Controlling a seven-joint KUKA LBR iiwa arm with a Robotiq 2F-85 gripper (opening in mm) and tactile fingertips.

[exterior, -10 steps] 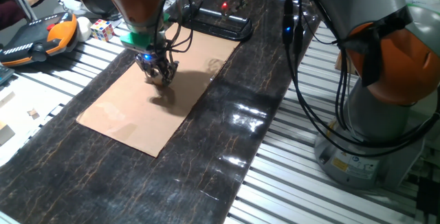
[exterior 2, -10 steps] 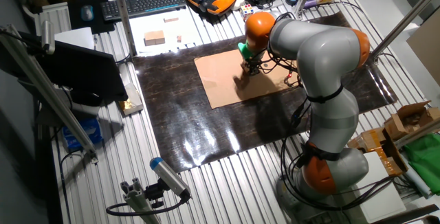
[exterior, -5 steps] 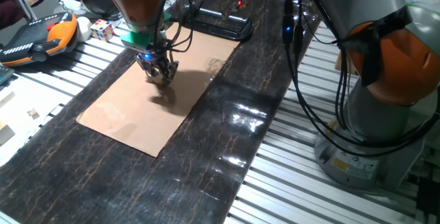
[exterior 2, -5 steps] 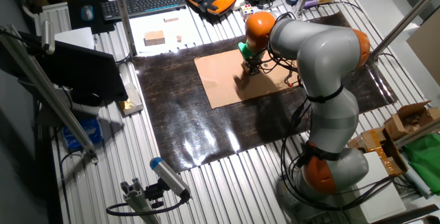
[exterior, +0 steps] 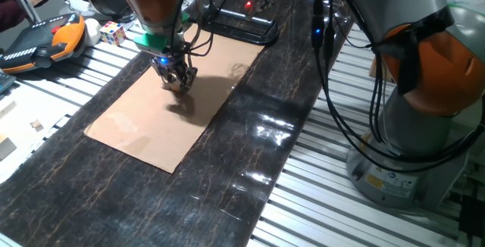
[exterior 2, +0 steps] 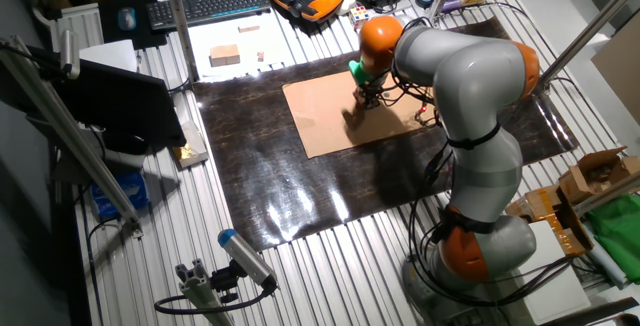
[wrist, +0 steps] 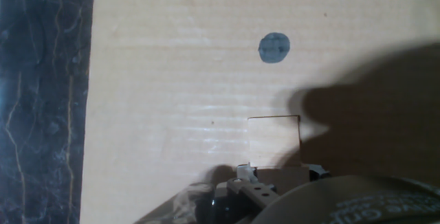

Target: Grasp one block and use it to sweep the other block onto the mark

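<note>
1. Here the gripper (exterior: 176,82) is working low over the cardboard (exterior: 136,129); one block (wrist: 273,140) is lying just ahead of it, short of the mark (wrist: 274,48).
2. The jaws are standing partly open, most likely holding a second block.
3. Next, seemingly, pushing straight toward the dot.
4. Open cardboard boxes are showing off to the side.

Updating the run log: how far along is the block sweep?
Done: the gripper is down at the cardboard, most likely gripping a block. In hand: one tan block lies just ahead of the hand, apart from the mark. Left: getting a block onto the mark, which is bare.
</note>
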